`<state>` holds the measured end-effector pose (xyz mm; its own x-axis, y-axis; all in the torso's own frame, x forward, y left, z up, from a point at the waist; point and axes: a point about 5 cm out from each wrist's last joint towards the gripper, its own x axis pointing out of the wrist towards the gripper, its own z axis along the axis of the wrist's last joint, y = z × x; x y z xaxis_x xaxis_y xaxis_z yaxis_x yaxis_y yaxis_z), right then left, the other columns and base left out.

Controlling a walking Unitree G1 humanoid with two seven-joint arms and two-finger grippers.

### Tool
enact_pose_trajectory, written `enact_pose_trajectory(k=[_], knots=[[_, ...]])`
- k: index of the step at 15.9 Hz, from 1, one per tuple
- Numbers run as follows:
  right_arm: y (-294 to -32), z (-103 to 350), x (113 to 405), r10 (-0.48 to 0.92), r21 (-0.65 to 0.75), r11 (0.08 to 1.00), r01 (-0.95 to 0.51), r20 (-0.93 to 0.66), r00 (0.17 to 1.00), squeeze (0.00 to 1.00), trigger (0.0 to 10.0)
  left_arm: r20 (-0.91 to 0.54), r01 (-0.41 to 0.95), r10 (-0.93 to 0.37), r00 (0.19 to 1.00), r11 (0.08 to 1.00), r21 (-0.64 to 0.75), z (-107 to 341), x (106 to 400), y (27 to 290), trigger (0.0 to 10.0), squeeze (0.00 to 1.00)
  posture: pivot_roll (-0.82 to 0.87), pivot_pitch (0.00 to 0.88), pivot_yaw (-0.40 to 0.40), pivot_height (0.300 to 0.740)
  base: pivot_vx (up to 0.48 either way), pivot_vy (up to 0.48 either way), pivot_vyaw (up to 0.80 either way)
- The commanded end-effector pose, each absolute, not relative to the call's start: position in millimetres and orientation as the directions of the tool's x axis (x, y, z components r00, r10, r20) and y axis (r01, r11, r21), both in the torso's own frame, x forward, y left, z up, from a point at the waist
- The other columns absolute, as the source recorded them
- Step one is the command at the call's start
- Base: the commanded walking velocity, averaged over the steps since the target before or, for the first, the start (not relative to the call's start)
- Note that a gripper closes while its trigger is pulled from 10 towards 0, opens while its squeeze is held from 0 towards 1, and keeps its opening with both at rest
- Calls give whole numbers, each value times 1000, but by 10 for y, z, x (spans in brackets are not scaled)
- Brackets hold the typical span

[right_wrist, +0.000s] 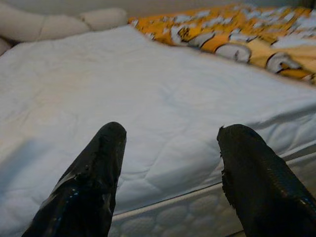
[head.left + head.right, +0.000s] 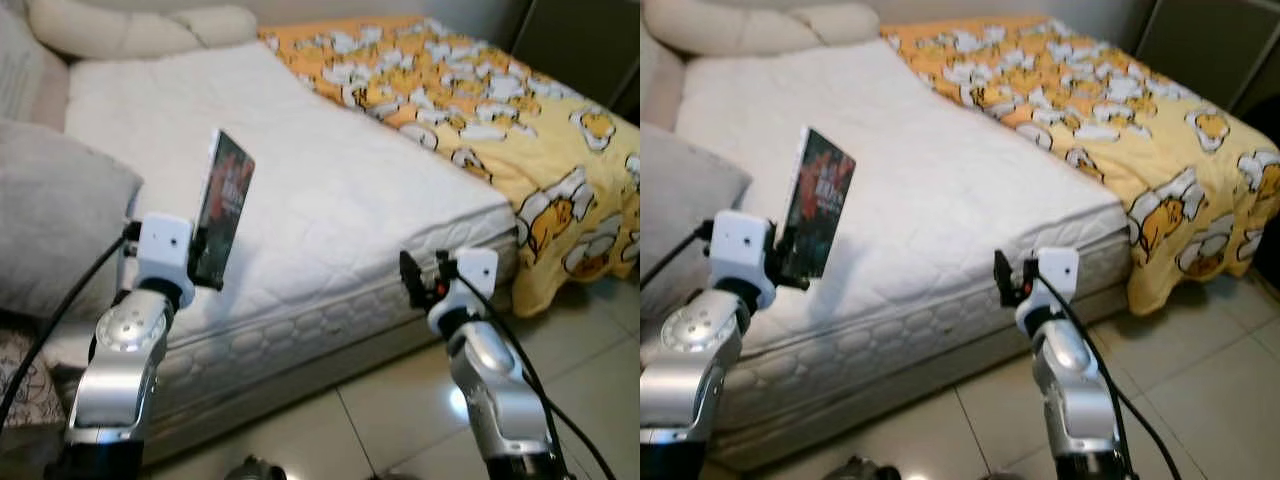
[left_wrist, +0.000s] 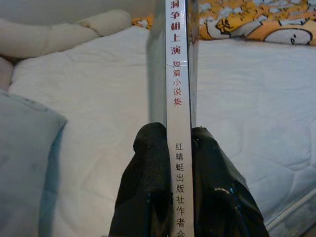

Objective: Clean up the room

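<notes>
my left claw [image 3: 180,148] clamps a book [image 2: 224,205] upright above the bed [image 2: 330,190] edge; right claw [image 1: 170,148] spread wide, empty, beside the bed.

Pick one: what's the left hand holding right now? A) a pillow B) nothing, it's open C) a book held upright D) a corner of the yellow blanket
C: the left hand is shut on the book, its two black fingers pinching either side of the spine, with the book standing upright above the white mattress.
</notes>
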<state>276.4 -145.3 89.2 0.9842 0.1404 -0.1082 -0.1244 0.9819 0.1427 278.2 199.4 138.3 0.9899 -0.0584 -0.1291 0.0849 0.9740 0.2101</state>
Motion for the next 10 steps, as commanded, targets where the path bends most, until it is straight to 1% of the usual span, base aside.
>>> enact_pose_trajectory(k=[1,10], knots=[[-1483,913,2779,126,142,983,-113,-91,988,0,10000,-69,83,-70,995,971,222,1507,2845,1961,10000,0,-91,0,-9,740,0,0,0],[-1492,911,2824,139,133,983,-127,-89,986,0,10000,-58,99,-89,994,972,211,1521,2854,1915,10000,0,-88,0,-19,740,0,0,0]])
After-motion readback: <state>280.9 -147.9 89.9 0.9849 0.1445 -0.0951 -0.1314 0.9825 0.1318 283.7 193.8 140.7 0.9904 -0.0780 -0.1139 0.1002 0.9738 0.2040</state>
